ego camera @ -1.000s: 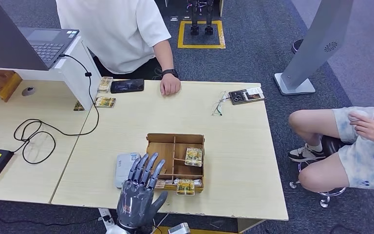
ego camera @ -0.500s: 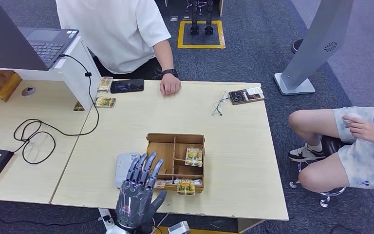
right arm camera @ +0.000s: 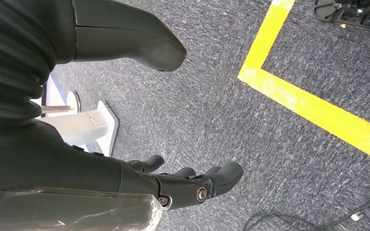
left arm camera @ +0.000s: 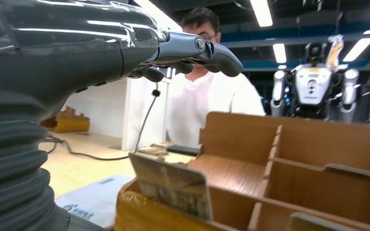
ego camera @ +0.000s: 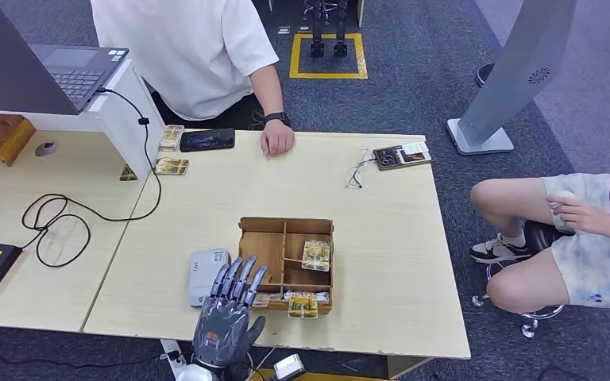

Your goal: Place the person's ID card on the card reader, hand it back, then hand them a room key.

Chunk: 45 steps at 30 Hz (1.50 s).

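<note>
My left hand point(ego camera: 226, 321) hovers palm-down with fingers spread and holding nothing, fingertips over the near-left corner of the wooden card tray point(ego camera: 264, 240), the white card reader point(ego camera: 204, 274) just beside them; my right hand point(right arm camera: 192, 185) hangs loosely open above carpet.

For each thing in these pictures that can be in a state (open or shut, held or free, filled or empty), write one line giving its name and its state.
left hand: open, holds nothing, fingers apart above the table's near edge.
right hand: hangs over the floor, holds nothing, fingers loosely apart.
wooden tray: open-topped, cards in two right compartments.
card reader: lying flat, no card on it.
laptop: lid open.
black phone: lying flat near the person's hand.
</note>
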Each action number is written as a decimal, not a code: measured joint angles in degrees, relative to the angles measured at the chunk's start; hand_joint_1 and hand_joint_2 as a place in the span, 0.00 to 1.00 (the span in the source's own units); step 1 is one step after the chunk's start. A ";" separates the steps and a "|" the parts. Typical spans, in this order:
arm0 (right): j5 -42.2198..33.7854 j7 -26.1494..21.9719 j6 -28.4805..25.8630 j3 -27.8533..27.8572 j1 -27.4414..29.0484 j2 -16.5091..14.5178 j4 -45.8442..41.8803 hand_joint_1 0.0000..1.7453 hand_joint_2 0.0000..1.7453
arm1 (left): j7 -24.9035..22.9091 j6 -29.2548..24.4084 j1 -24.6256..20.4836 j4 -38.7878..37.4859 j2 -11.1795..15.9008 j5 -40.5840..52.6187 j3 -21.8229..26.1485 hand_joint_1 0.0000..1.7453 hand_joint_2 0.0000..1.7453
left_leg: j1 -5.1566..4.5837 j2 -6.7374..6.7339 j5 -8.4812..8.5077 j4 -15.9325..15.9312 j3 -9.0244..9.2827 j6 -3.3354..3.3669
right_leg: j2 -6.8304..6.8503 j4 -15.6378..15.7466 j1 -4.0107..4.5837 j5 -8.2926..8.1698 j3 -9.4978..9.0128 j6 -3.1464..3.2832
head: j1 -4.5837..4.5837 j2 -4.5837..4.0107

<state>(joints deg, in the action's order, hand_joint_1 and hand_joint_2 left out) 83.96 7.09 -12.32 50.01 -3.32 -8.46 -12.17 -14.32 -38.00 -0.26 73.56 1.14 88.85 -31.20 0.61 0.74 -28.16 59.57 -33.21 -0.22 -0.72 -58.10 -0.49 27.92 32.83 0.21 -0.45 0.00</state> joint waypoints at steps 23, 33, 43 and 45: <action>-0.03 0.01 -0.23 0.13 0.01 0.00 0.00 0.00 1.00 | -2.62 0.24 -1.52 -5.74 -0.13 0.00 -1.48 1.00 1.00 | 0.00 0.00 0.00 0.00 -0.01 0.00 | 0.00 0.00 0.00 0.00 0.00 0.00 | 0.00 0.00; -0.03 -0.17 -0.31 0.26 0.02 0.00 0.00 0.00 1.00 | -1.92 0.23 -1.55 -5.79 -0.32 -0.01 -1.45 1.00 1.00 | 0.00 0.00 0.00 0.00 -0.01 0.00 | 0.00 0.00 0.00 0.00 0.00 0.00 | 0.00 0.00; -0.01 -0.16 -0.30 0.28 0.02 0.00 0.00 0.00 1.00 | -1.21 -0.42 -1.53 -5.80 -0.31 -0.23 -1.45 1.00 1.00 | 0.00 0.00 0.00 0.00 -0.01 0.00 | 0.00 0.00 0.00 0.00 -0.01 0.00 | -0.01 0.00; 0.02 -0.17 -0.31 0.28 0.02 0.00 0.00 0.00 1.00 | -0.81 -0.43 -1.43 -5.65 -0.33 -0.29 -1.36 1.00 1.00 | 0.00 0.00 0.00 0.00 -0.01 0.00 | 0.00 0.00 0.00 0.00 -0.01 0.00 | -0.01 0.00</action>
<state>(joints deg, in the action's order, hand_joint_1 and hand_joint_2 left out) 83.97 6.92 -12.63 50.29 -3.31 -8.46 -12.17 -15.13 -38.44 -1.69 67.91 0.81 88.56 -32.56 0.61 0.74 -28.16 59.57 -33.21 -0.22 -0.71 -58.11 -0.49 27.92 32.82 0.21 -0.46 0.00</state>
